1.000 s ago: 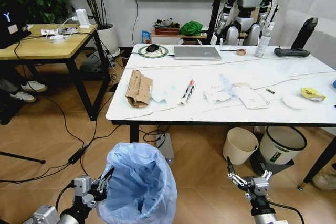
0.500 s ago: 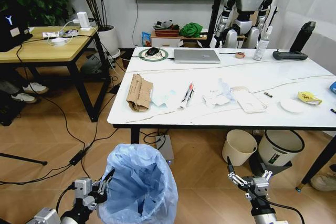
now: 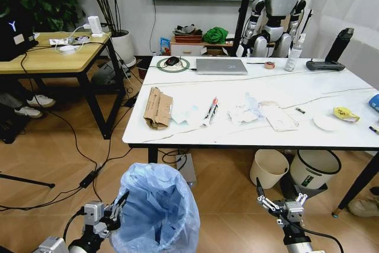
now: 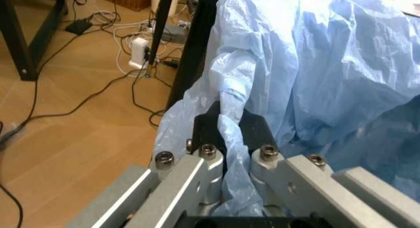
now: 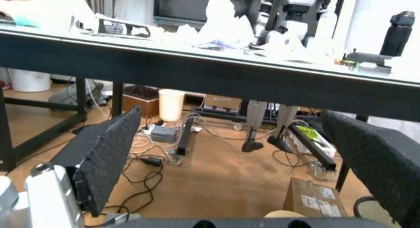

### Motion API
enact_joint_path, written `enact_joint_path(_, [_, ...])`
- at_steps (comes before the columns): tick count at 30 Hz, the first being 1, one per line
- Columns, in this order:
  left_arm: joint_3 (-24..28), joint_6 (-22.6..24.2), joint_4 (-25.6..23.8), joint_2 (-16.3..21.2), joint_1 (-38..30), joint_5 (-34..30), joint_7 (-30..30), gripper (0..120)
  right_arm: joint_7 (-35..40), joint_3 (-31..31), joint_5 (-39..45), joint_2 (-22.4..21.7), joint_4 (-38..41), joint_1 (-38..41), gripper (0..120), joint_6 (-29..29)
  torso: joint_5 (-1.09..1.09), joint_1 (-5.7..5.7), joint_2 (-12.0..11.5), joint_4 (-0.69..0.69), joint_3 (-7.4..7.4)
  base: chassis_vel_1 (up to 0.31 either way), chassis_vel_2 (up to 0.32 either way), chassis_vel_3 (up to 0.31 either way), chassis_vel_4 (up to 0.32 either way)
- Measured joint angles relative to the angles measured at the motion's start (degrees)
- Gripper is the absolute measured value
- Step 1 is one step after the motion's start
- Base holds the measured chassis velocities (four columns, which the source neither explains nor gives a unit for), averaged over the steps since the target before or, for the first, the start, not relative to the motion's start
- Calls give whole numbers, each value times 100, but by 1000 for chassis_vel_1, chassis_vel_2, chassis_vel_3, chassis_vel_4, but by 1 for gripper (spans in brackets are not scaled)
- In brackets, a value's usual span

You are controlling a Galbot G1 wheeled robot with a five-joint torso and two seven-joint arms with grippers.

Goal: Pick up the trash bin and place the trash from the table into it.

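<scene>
The trash bin (image 3: pixel 155 208), lined with a crinkly light-blue bag, hangs low in front of me. My left gripper (image 3: pixel 114 207) is shut on its rim. In the left wrist view the fingers (image 4: pixel 211 161) pinch a fold of the bag (image 4: pixel 328 80). My right gripper (image 3: pixel 281 201) is open and empty, below the table's front edge; its black pads (image 5: pixel 105 159) stand wide apart. On the white marble table (image 3: pixel 249 137) the trash lies spread: a brown cardboard piece (image 3: pixel 157 107), crumpled tissues (image 3: pixel 244 111), a clear tray (image 3: pixel 278 115), a yellow wrapper (image 3: pixel 344 113) and a blue cup (image 3: pixel 374 101).
A silver laptop (image 3: pixel 221 66) and a spray bottle (image 3: pixel 293 51) stand at the table's far side. Under the table sit a cream bucket (image 3: pixel 269 168) and a white bin with black rim (image 3: pixel 315 169). A wooden table (image 3: pixel 53 51) stands at the left, with cables across the floor.
The whole picture has shifted a little, so the camera moved. The left gripper still grips the bin's rim and the right stays open. Nothing on the table has moved.
</scene>
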Motion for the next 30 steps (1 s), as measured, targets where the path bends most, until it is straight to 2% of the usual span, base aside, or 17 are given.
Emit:
enact_joint_path(22, [46, -169, 66, 19, -34, 305, 50, 0, -2, 9, -10, 0, -17, 34, 100, -20, 0, 269, 618, 0, 350, 0, 0, 0, 0])
enact_joint_path(30, [137, -530, 164, 12, -71, 362, 120, 0, -2, 22, -8, 0, -45, 53, 100, -24, 0, 352, 807, 0, 456, 0, 0, 0, 0])
